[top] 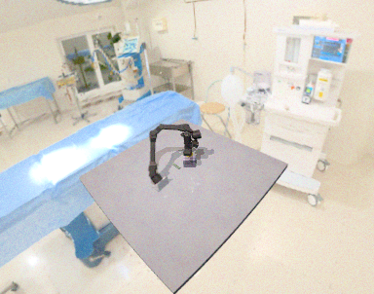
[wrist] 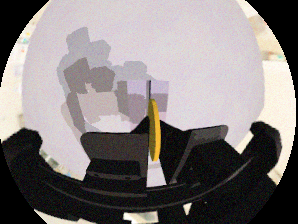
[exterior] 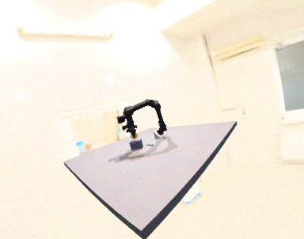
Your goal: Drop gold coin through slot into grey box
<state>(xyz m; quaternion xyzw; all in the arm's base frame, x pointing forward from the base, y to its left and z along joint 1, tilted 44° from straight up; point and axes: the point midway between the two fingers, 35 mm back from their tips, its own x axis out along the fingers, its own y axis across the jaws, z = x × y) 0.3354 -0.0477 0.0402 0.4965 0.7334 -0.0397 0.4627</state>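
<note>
Gold coin [wrist: 154, 132] is a thin smooth disc seen edge-on as a narrow yellow sliver, pinched upright between the matte black fingers of the gripper [wrist: 154, 152], which is clamped on it. Relative to the grey box [exterior: 135, 145], a small blocky cube on the flat lilac-grey table [exterior: 159, 178], the coin hangs just above the lid with the gripper directly over it; the lid's slot [wrist: 148, 88] shows as a thin dark line roughly in line with the coin's edge. The dark-green holder [top: 176, 166] is a tiny flat sliver on the table just beside the box, on the side toward the arm's base [top: 157, 179].
</note>
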